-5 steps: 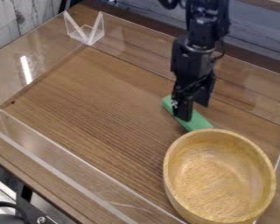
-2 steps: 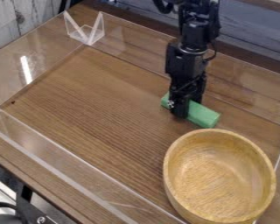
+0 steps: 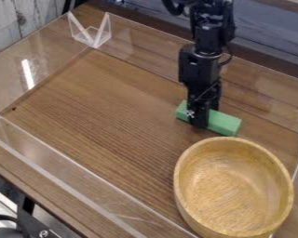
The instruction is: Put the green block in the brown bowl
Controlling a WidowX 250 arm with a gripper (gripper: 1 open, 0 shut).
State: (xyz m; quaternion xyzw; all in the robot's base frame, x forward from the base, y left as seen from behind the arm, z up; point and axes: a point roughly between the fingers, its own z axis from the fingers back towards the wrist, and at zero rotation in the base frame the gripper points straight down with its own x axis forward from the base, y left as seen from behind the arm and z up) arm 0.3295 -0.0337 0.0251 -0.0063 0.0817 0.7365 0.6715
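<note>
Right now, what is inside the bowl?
Nothing shows inside the bowl; its floor is in full view. The block lies outside, behind it, partly covered by the pincer.

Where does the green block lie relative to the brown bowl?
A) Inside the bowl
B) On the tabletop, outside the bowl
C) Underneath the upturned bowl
B: the green block lies on the wooden tabletop, just beyond the far rim of the brown bowl, whose visible inside holds nothing.

Black end effector [image 3: 200, 110] covers part of the flat bright-green block [image 3: 210, 119]; fingertip contact unclear; black arm [image 3: 211, 19] cut off at top edge
</note>
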